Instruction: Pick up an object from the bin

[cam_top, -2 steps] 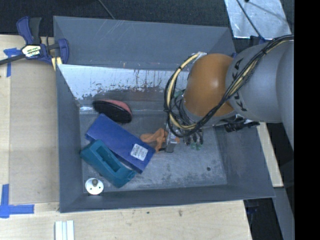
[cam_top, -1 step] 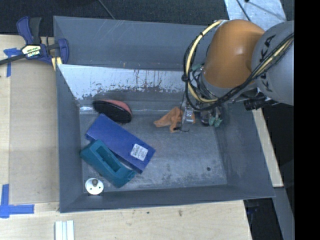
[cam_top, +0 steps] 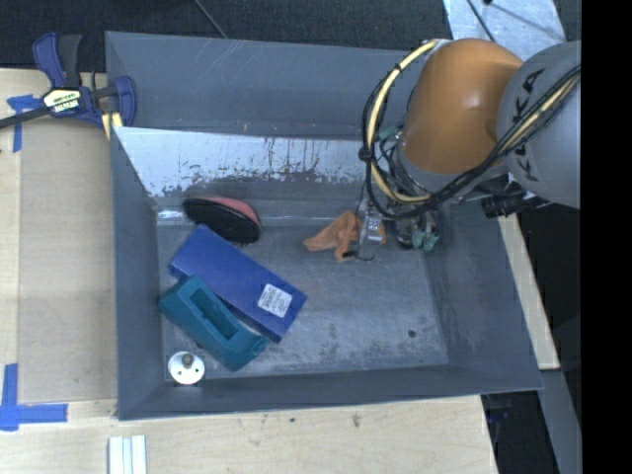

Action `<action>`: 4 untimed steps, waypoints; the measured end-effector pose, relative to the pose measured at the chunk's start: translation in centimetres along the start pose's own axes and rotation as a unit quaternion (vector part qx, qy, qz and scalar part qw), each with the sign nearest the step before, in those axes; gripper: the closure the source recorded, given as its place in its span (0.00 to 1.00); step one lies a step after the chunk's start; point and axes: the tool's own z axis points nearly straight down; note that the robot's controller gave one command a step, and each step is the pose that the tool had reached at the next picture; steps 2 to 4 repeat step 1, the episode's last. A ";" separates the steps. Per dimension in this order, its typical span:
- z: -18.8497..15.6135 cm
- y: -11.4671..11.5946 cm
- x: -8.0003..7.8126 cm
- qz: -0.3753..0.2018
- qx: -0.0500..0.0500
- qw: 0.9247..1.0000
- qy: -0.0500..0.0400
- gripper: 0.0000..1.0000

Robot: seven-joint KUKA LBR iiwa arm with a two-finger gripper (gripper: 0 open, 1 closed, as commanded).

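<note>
My orange wrist cover [cam_top: 459, 102] sits highest, closest to the lens, with yellow and black cables [cam_top: 379, 126] looping round it. Below it my hand [cam_top: 366, 241] is down near the floor of the grey bin [cam_top: 296, 97], close to the back wall. Whether the hand is apart or together I cannot tell, since the wrist and cables hide too much of it.

Right against the hand, on the side away from my arm, lies a small crumpled orange thing [cam_top: 331, 235], soft-looking like a scrap of cloth. It touches the hand's tip, but I cannot see whether it is gripped.

Farther out from the hand along the same wall rests a black oval brush [cam_top: 222, 220] with a reddish rim. Well apart from the hand, toward the front corner farthest from my arm, a flat blue box [cam_top: 232, 279] with a white label lies slantwise, with one long edge overlapping a teal plastic tray [cam_top: 207, 322]. Beyond those, farthest from the hand, a small white round piece [cam_top: 186, 367] lies in that front corner
</note>
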 end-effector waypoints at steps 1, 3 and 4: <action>-4.1 0.2 0.1 -0.001 0.000 1.000 0.004 1.00; -4.1 0.2 0.1 -0.001 0.000 1.000 0.004 1.00; -4.1 0.2 0.1 -0.001 0.000 1.000 0.004 1.00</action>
